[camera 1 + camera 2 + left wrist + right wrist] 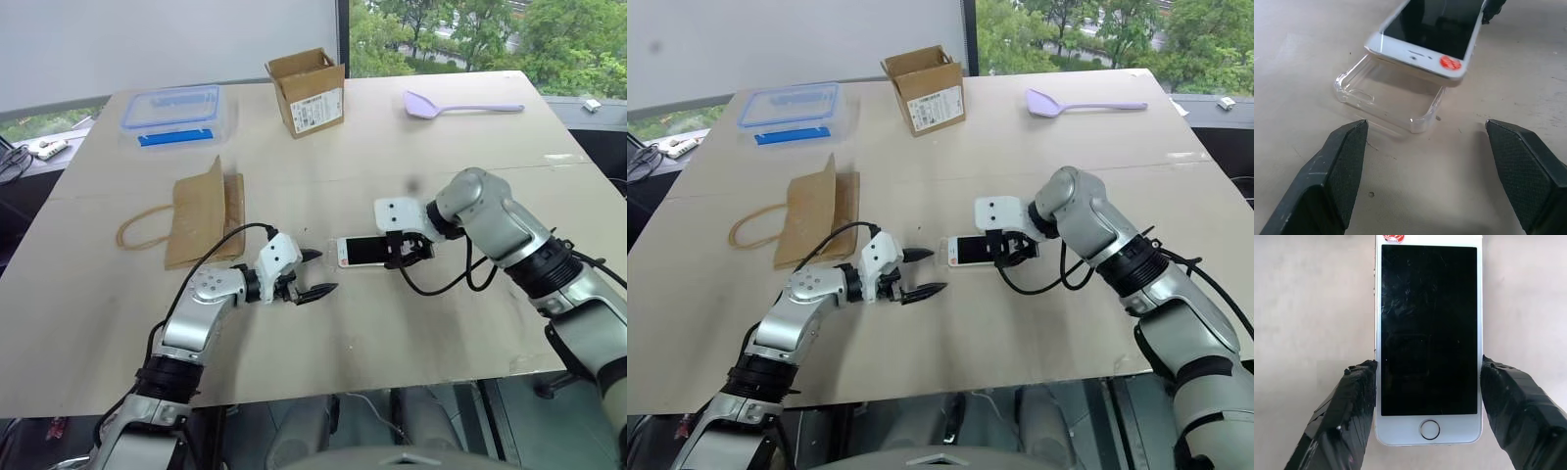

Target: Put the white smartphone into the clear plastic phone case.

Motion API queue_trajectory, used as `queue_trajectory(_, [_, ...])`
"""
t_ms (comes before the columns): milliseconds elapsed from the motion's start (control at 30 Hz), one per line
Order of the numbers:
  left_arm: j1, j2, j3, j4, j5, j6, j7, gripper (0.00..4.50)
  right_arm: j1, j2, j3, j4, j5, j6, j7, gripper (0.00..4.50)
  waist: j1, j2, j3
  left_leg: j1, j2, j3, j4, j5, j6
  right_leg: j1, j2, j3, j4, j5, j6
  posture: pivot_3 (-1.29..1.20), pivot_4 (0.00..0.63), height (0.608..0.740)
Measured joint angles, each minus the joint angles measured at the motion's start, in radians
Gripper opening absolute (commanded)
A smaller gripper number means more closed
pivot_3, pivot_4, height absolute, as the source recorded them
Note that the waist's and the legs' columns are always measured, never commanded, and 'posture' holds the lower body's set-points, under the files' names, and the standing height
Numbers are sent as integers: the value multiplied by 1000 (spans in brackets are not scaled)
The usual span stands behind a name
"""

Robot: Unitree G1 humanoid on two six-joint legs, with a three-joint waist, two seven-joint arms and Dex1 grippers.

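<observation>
closest to you, the left gripper (312,275) hovers with fingers spread wide and empty, aimed at the clear plastic phone case (1388,97). that case lies on the table (411,176) and looks thin, light and flexy, so it will likely skid; pin it by its rim. just beyond, the white smartphone (362,252) sits tilted over the case's far end, screen up, a red sticker at its top. your right gripper (409,252) clamps its long edges; it's stiff, slick glass, so keep to the sides.
</observation>
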Motion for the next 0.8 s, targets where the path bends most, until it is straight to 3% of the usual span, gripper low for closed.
queue_trajectory(433, [-4, -13, -3, -11, -1, 21, -8, 3929, 6, -39, 16, 13, -77, -23, -24, 2835, 4, 0, 0, -1, -1, 0, 0, 0, 0, 0, 0, 0, 0, 0, 0, 0, 150, 740])
queue_trajectory(800, [28, -22, -16, -114, -19, 120, -9, 3929, 46, -67, 26, -102, -143, -58, 3, 2828, -4, 0, 0, -2, 0, 0, -2, 0, 0, -1, 0, 0, -3, 0, 0, 0, 150, 740])
